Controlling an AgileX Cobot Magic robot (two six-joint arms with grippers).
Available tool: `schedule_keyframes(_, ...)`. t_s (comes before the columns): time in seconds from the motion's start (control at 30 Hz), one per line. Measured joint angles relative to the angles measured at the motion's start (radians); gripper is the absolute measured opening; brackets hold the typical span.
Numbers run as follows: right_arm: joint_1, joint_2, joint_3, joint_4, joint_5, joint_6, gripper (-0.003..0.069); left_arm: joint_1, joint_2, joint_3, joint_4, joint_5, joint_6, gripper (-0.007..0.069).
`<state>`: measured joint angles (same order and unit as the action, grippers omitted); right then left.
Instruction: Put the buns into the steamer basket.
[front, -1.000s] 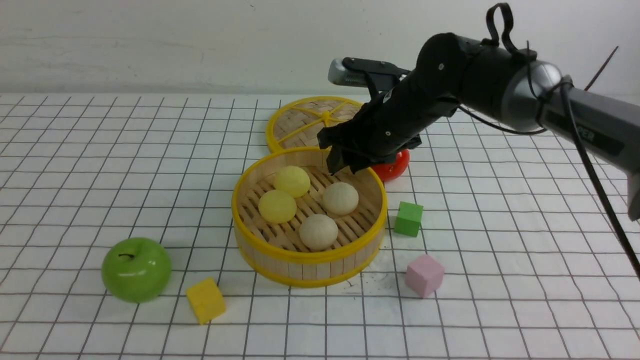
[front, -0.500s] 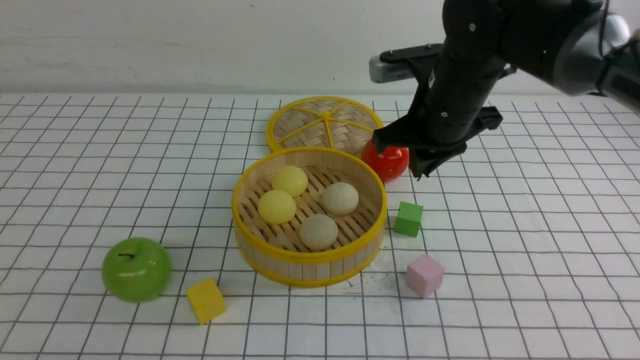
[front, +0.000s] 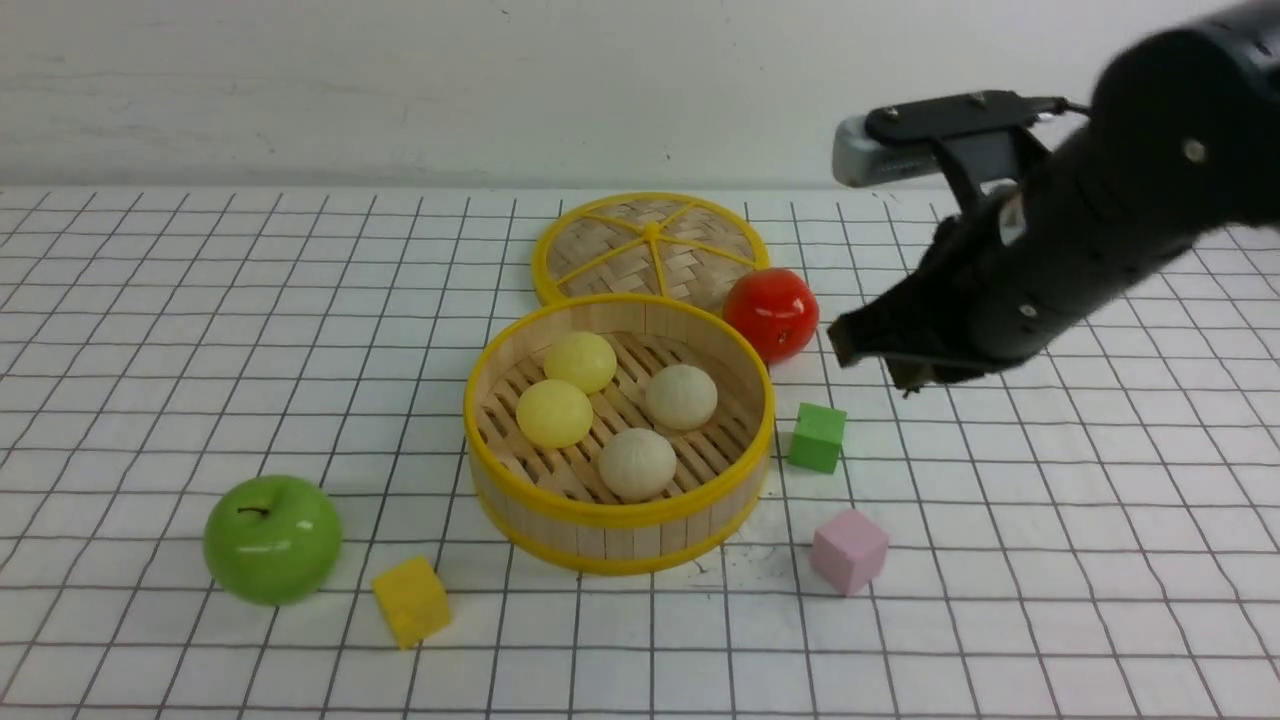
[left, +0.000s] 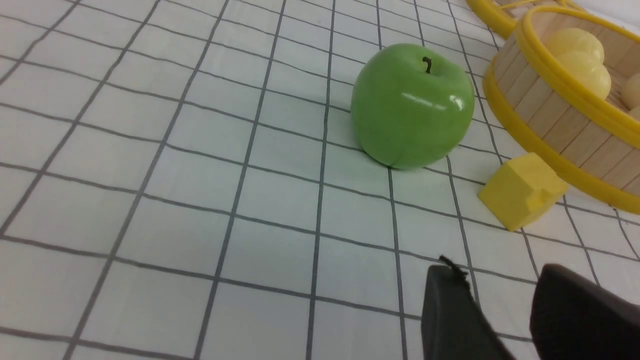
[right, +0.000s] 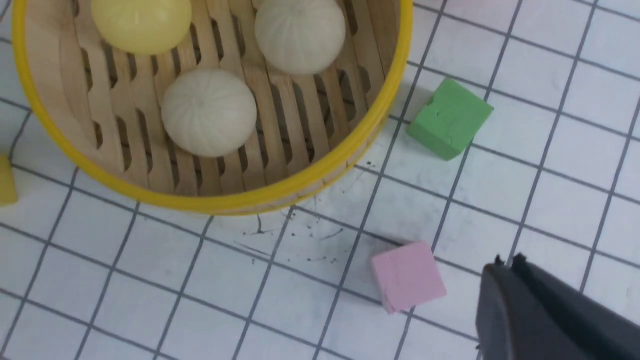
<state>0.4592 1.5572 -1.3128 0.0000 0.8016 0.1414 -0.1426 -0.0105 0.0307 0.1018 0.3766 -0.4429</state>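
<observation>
The steamer basket (front: 620, 515) stands mid-table and holds all four buns: two pale yellow (front: 580, 361) (front: 554, 412) and two beige (front: 681, 396) (front: 637, 463). My right gripper (front: 880, 365) hangs above the table to the right of the basket, beyond the red apple, shut and empty. In the right wrist view its tips (right: 507, 262) are near the pink cube, with the basket (right: 300, 185) and beige buns (right: 209, 112) further off. My left gripper (left: 500, 280) is open and empty, low over the table near the green apple, and does not show in the front view.
The woven lid (front: 650, 245) lies flat behind the basket. A red apple (front: 771, 312) touches the basket's far right side. A green cube (front: 817, 437) and pink cube (front: 849, 551) lie to its right. A green apple (front: 272, 538) and yellow cube (front: 411, 600) lie front left.
My right arm has swung from over the basket's far rim to the right, past the red apple. The buns and basket have not moved.
</observation>
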Motion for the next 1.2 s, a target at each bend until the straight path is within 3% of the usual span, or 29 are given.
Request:
schedule_keyframes(0.13, 0.000, -0.208, 0.235, 0.013, -0.186, 0.018, -0.0020, 0.000, 0.000, 0.000, 0.000, 0.000, 0.000, 0.0237)
schedule_keyframes(0.4, 0.000, -0.547, 0.504, 0.013, -0.323, 0.024, -0.0020, 0.000, 0.000, 0.000, 0.000, 0.000, 0.000, 0.0237)
schedule_keyframes(0.57, 0.000, -0.721, 0.587, 0.013, -0.312, 0.030, -0.0017, 0.000, 0.000, 0.000, 0.000, 0.000, 0.000, 0.0237)
schedule_keyframes(0.73, 0.000, -0.825, 0.604, 0.013, -0.201, 0.032, -0.0012, 0.000, 0.000, 0.000, 0.000, 0.000, 0.000, 0.0237)
schedule_keyframes(1.2, 0.000, -0.860, 0.605, 0.015, -0.109, 0.032, -0.0003, 0.000, 0.000, 0.000, 0.000, 0.000, 0.000, 0.0237)
